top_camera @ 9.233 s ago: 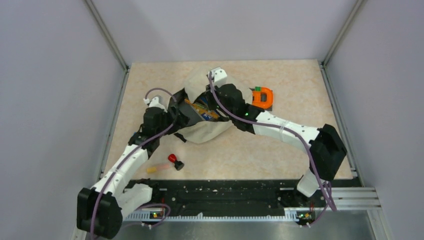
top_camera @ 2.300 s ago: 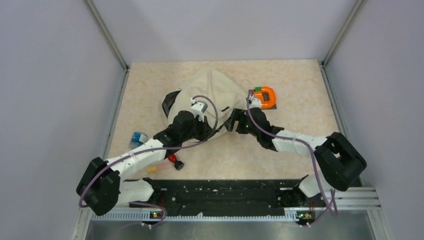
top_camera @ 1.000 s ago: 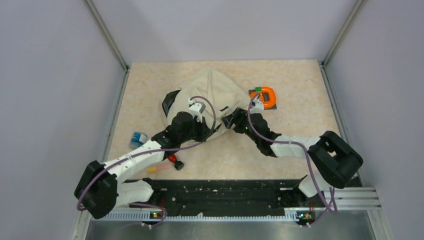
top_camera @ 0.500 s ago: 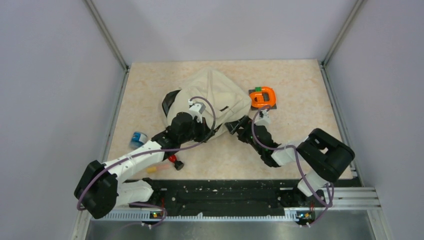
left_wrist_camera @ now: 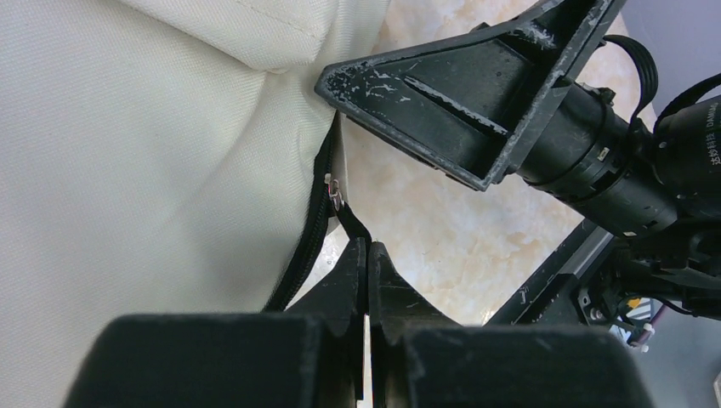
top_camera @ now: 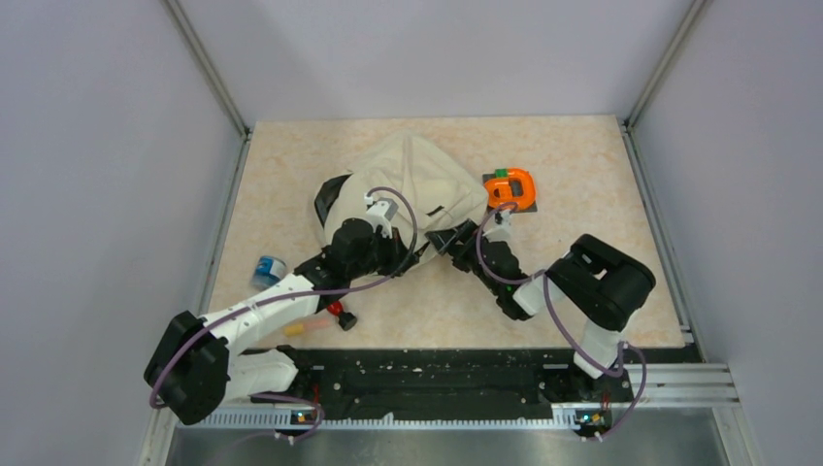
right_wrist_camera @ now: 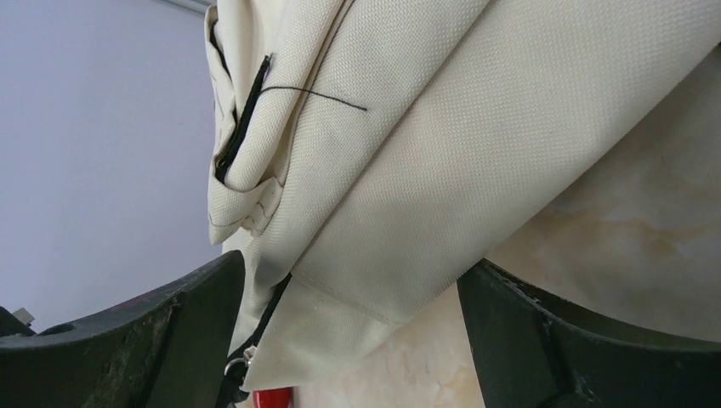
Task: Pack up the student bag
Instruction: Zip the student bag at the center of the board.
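Top view: the student bag (top_camera: 417, 180), cream fabric with black trim, lies slumped on the marbled tabletop (top_camera: 582, 155), just toward 12 o'clock of its middle. Both arms meet at the bag's 6 o'clock edge.

The left tool (top_camera: 415, 254) is pinched tight on the black zipper pull (left_wrist_camera: 350, 226). The left wrist view shows the pull running from the metal slider (left_wrist_camera: 334, 189) down between the closed fingers (left_wrist_camera: 344, 285), with the black zipper line (left_wrist_camera: 308, 246) along the cream cloth.

The right tool (top_camera: 448, 239) stands wide apart at the bag's 5 o'clock corner. In the right wrist view its two black fingers (right_wrist_camera: 127, 340) flank a folded cream corner without clamping it, and a loose black thread (right_wrist_camera: 315, 93) crosses the weave.

White lettering beginning "DAMIA" shows on the right arm's black motor housing (left_wrist_camera: 693, 140); the rest is cut off at the frame edge.

An orange looped object (top_camera: 510, 187) sits at the bag's 3 o'clock, just beside it. At 7 to 8 o'clock, apart from the bag, lie a small blue-topped item (top_camera: 270, 267), a red-and-black piece (top_camera: 338, 311) and a pale yellow stick (top_camera: 296, 327).
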`<state>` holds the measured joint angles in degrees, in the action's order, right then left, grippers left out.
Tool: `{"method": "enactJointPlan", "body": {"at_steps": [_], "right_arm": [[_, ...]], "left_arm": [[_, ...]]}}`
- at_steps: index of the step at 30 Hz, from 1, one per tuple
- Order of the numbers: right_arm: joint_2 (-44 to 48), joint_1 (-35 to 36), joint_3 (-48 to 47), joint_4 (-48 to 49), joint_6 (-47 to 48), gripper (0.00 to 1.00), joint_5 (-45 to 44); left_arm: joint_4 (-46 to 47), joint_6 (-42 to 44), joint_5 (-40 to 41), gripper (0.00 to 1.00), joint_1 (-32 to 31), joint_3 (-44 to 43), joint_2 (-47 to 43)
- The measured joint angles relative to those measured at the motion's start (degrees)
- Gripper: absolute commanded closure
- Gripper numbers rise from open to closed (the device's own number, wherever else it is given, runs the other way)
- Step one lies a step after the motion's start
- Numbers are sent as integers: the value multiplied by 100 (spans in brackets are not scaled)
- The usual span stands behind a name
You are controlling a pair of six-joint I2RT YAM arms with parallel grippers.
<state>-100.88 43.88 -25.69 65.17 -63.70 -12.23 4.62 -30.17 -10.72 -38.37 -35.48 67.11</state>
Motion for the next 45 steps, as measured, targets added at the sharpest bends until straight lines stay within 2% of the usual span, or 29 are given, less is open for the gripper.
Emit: {"method": "enactJointPlan", "body": {"at_steps": [1, 5, 6, 8, 18, 25, 33, 37, 45], "right_arm": [[-35, 0, -37, -4, 0, 24, 15], [-120, -9, -192, -24, 48, 76, 39], [-120, -20, -227, -37, 42, 86, 48], [-118, -61, -289, -81, 35, 100, 79], [232, -361, -295, -553, -42, 100, 610], [566, -372, -295, -951, 28, 100, 929], [850, -372, -367, -1384, 345, 100, 1178], [1049, -409, -592, -1950, 745, 100, 1231], [1073, -885, -1344, -3161, 1447, 100, 1526]], "left_arm": [[17, -15, -17, 100, 0, 11, 0], [46, -11, -28, 100, 0, 17, 0], [48, 11, 4, 100, 0, 17, 0], [13, 44, 181, 100, 0, 17, -22], [-476, 289, 1226, 100, -15, 48, -667], [-769, 367, 1443, 100, -26, 160, -1147], [-787, 741, 955, 100, -24, 413, -1646], [-664, 861, 643, 100, 11, 422, -1626], [282, 988, 225, 100, 66, 343, -680]]}}
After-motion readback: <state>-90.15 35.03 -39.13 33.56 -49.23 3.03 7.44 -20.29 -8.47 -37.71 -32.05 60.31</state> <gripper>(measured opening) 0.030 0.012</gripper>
